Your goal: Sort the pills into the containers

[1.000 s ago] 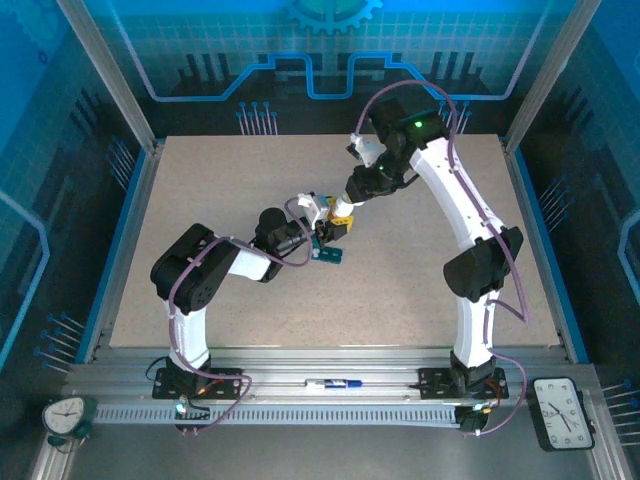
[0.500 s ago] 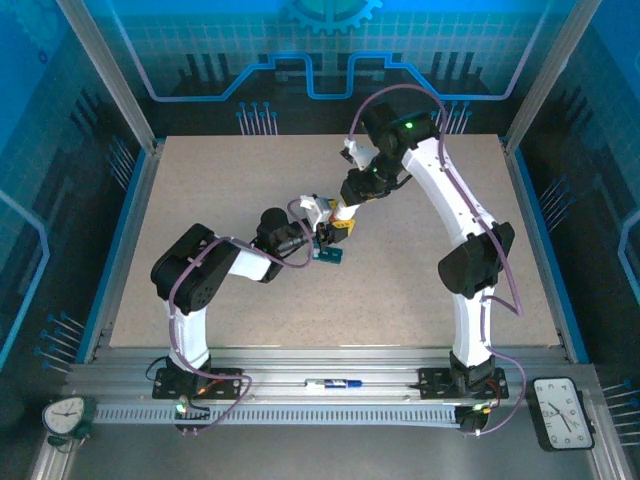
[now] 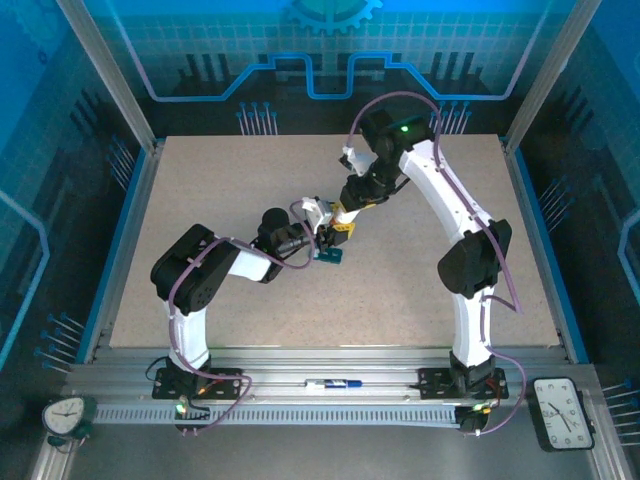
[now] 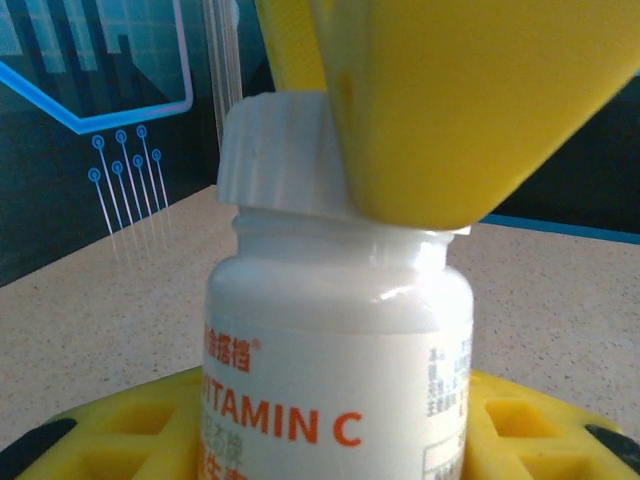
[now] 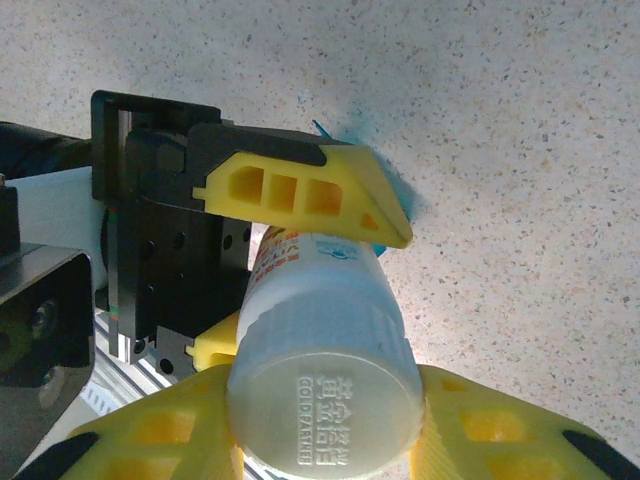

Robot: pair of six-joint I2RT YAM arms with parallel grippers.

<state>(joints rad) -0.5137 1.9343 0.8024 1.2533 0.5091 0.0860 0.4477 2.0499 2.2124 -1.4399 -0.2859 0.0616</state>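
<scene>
Now dark teal pill box (image 3: 329, 256) sits on counter (image 3: 420, 285); left gripper (image 3: 322, 240), low, clamps white vitamin C bottle (image 4: 335, 370), right gripper (image 3: 343, 224) from above clenches its cap (image 5: 325, 405).

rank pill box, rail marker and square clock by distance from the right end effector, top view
1. pill box, just beside the right end effector, toward the arm bases
2. marker, on the front rail
3. square clock, bottom right corner
</scene>
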